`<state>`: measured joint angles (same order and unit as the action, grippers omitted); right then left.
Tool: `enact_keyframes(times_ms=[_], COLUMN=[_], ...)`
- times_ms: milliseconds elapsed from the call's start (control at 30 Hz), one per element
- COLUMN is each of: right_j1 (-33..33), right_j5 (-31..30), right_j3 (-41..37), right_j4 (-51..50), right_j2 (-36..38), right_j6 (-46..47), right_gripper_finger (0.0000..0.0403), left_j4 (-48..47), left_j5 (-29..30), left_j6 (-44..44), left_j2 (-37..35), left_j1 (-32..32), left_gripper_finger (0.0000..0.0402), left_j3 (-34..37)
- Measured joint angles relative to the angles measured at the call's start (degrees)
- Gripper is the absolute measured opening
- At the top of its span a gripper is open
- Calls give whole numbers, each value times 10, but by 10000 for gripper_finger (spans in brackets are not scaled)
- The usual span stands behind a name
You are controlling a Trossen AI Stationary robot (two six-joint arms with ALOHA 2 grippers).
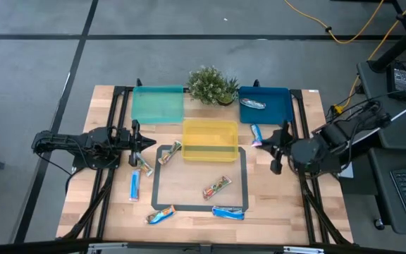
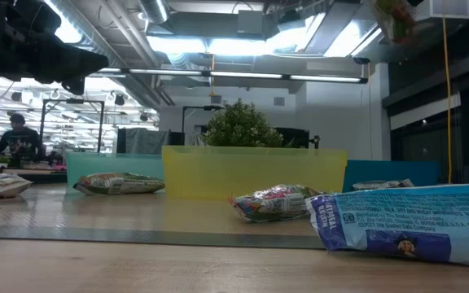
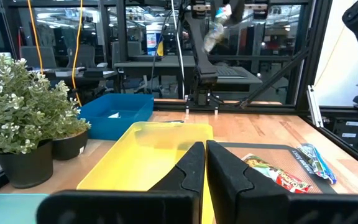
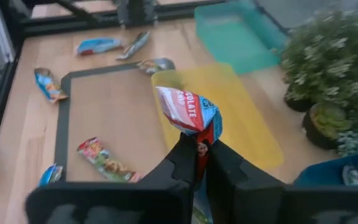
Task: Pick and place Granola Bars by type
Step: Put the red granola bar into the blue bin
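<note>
Several foil-wrapped granola bars lie flat on the wooden table: a tan one point(image 1: 171, 152) and another point(image 1: 144, 166) near my left gripper, blue ones point(image 1: 134, 185) point(image 1: 228, 212), a red-printed one point(image 1: 217, 187) inside the taped rectangle, and one point(image 1: 161, 215) at the near edge. One silvery bar point(image 1: 252, 104) lies in the blue tray point(image 1: 277, 95). My right gripper point(image 4: 199, 155) is shut on a blue-and-red bar point(image 4: 188, 111), in the air between the yellow tray point(image 1: 209, 128) and the blue tray. My left gripper point(image 3: 205, 165) is shut and holds nothing, beside the taped rectangle's left edge. My right gripper pinches the blue-and-red bar partway along its length between its two fingers. The bar is lifted clear of the table and sticks out beyond the fingertips, one end point(image 4: 169, 96) pointing away from the gripper.
A teal tray point(image 1: 157, 104) sits at the far left beside a potted plant point(image 1: 212, 86). Black tape point(image 1: 157, 180) outlines a rectangle in front of the yellow tray. Black rails point(image 1: 118, 106) run along the table's left and right sides.
</note>
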<state>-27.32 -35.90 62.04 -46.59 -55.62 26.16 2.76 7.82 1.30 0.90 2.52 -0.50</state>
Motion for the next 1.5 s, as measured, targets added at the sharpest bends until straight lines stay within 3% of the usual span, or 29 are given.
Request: enact_keyframes(times_ms=[267, 733, 1067, 1367, 1500], right_j1=[79, 285, 428, 540, 561], right_j5=[2, 97, 139, 167, 195], right_j3=[0, 0, 6, 122, 131], right_j4=[0, -4, -28, -141, -156], right_j2=[52, 123, 109, 40, 7], right_j6=[-56, -132, -176, -174, -177], right_gripper_finger=[33, 26, 36, 36, 37], left_j4=[0, 0, 0, 0, 0], left_j5=[0, 0, 0, 0, 0], left_j6=[0, 0, 0, 0, 0], left_j2=[0, 0, 0, 0, 0], left_j1=[0, 0, 0, 0, 0], left_gripper_finger=[8, 11, 12, 10, 13], left_j3=[0, 0, 0, 0, 0])
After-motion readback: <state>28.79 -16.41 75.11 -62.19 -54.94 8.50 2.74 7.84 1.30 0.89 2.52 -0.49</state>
